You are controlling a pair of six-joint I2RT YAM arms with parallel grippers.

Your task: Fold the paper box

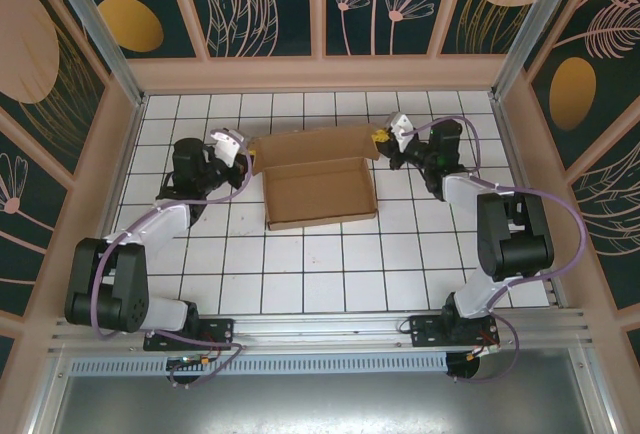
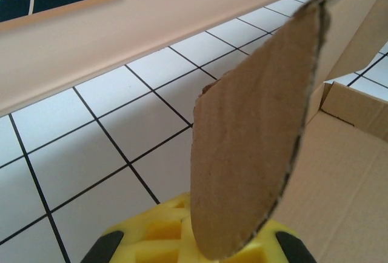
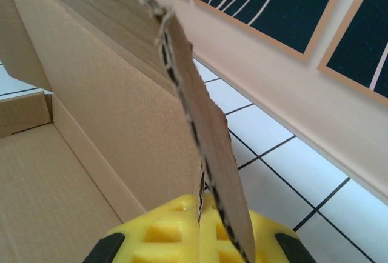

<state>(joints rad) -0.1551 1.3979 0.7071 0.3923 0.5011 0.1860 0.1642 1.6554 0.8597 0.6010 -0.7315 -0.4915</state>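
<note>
Left tool [image 1: 244,157] pinches the left flap [image 2: 254,142] of the paper box [image 1: 320,192]; right tool [image 1: 384,138] pinches its right flap [image 3: 212,129].

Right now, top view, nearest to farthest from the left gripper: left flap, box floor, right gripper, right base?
1. Left flap, in the left gripper.
2. Box floor, beside it.
3. Right gripper, on the right flap.
4. Right base, near edge.
</note>
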